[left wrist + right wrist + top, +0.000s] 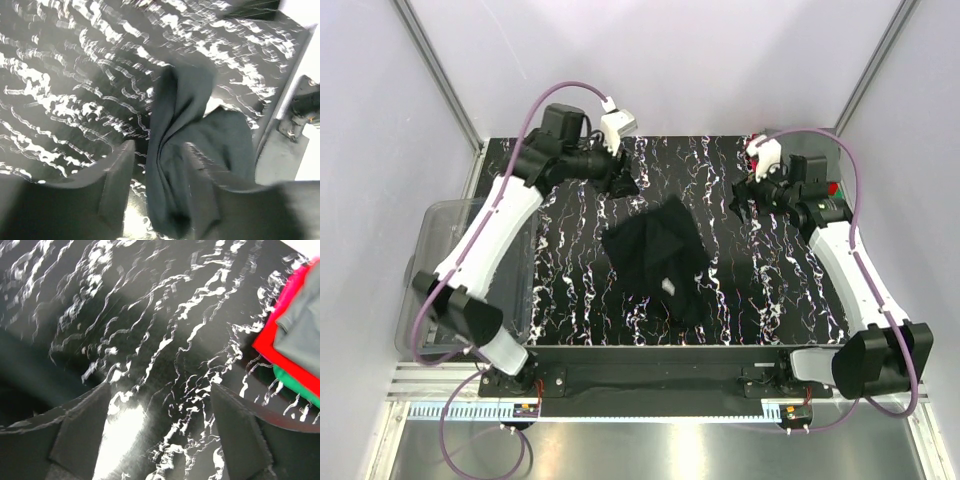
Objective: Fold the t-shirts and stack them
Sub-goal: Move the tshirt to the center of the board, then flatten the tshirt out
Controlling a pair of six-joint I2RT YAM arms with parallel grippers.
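A black t-shirt (650, 255) lies crumpled in the middle of the table, its small white tag (669, 287) facing up. My left gripper (623, 185) hovers at its far left corner. In the left wrist view a bunched fold of that shirt (180, 110) lies on the table below the parted jaws of my left gripper (160, 147), touching neither finger. My right gripper (745, 195) (160, 386) stands open over bare table. Beside it lies a folded stack: grey shirt (302, 325) on red (280, 345) on green (295, 387).
A clear plastic bin (440, 230) stands on the table's left end beside the left arm. The tabletop (570, 270) is black with white marbling. White walls and metal posts close in the back and sides.
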